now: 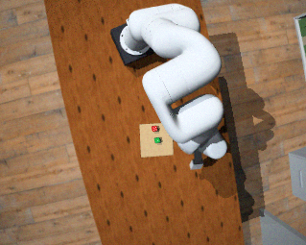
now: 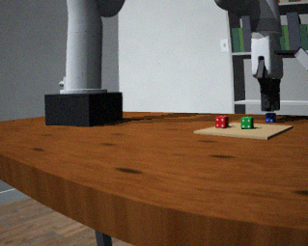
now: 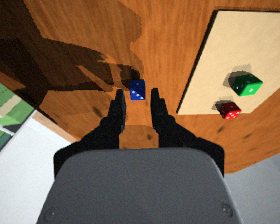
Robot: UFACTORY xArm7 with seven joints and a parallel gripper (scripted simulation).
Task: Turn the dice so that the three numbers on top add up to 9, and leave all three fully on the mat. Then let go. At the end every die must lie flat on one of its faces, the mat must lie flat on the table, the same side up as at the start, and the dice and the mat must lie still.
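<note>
A tan mat (image 3: 240, 60) lies on the wooden table, also seen in the top view (image 1: 155, 139) and the side view (image 2: 243, 130). A red die (image 3: 229, 110) and a green die (image 3: 246, 84) rest flat on it; they also show in the side view, red (image 2: 221, 122) and green (image 2: 247, 123). A blue die (image 3: 137, 90) (image 2: 270, 118) lies on the bare table beside the mat, off it. My gripper (image 3: 137, 97) (image 2: 269, 104) hangs straight above the blue die, its fingers partly open with a gap to the die. It holds nothing.
The arm's black base (image 1: 129, 46) stands at the far end of the table. The table edge runs close behind the blue die. A bookshelf (image 2: 279, 41) stands beyond the table.
</note>
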